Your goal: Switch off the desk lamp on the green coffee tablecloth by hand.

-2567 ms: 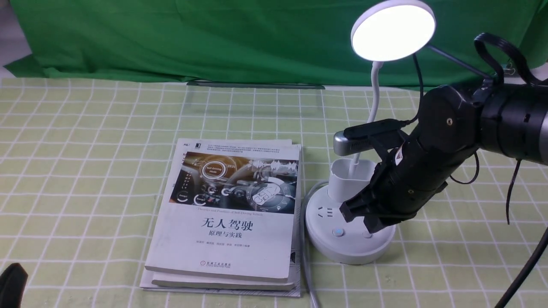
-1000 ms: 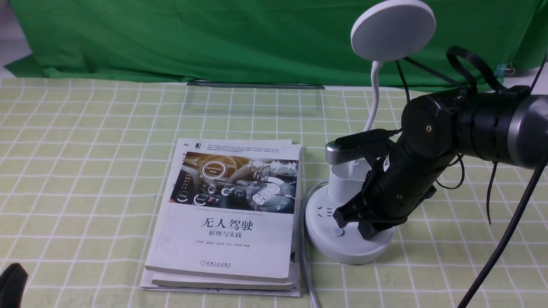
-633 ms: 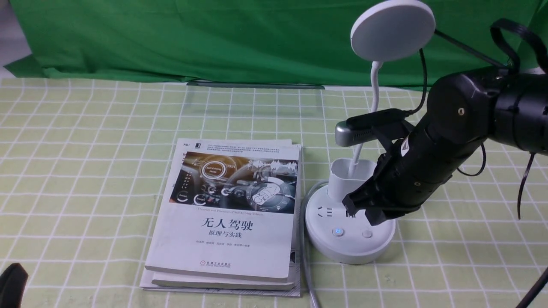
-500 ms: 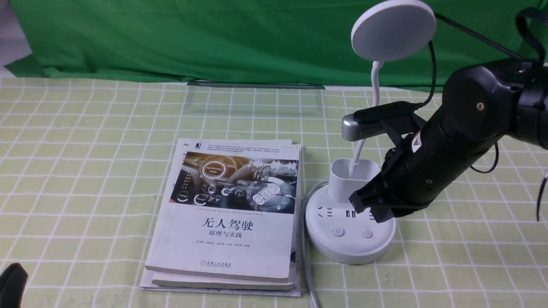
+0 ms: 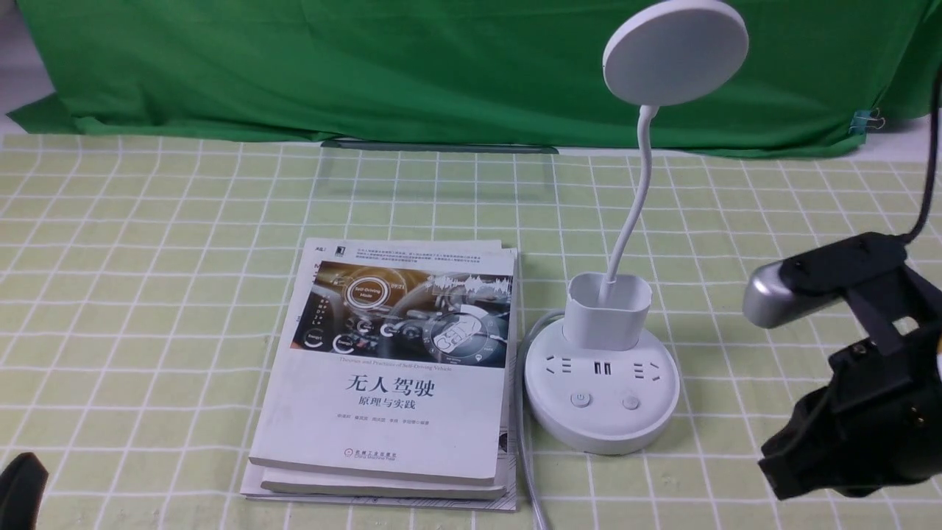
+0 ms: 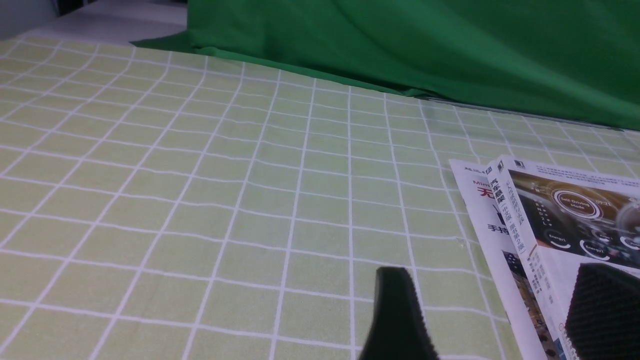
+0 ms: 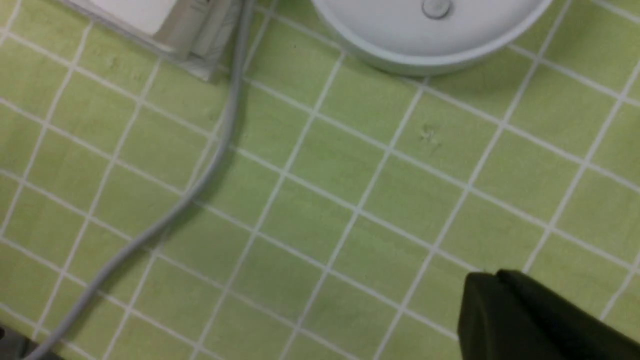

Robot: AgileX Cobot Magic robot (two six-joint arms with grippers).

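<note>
The white desk lamp stands on the green coffee tablecloth (image 5: 147,294), right of centre. Its disc head (image 5: 675,51) is dark. Its thin neck rises from the cup holder (image 5: 609,309) on the round base (image 5: 602,427), whose two buttons (image 5: 581,400) are unlit. My right gripper (image 5: 776,467) is shut and empty, low at the front right, well clear of the base. In the right wrist view its jaws meet at the tip (image 7: 492,280), with the base rim (image 7: 430,50) beyond. My left gripper (image 6: 500,320) is open and empty; only a bit of it shows at the front left corner (image 5: 18,489).
A stack of books (image 5: 397,368) lies just left of the lamp base and shows in the left wrist view (image 6: 550,225). The lamp's grey cable (image 7: 220,150) runs along the cloth toward the front edge. A dark green backdrop cloth (image 5: 368,66) hangs behind.
The lamp head was lit 2.6 s ago and is now dark. My right gripper came down on the base's buttons, then lifted off and pulled back to the front right. The button's blue light went out.
</note>
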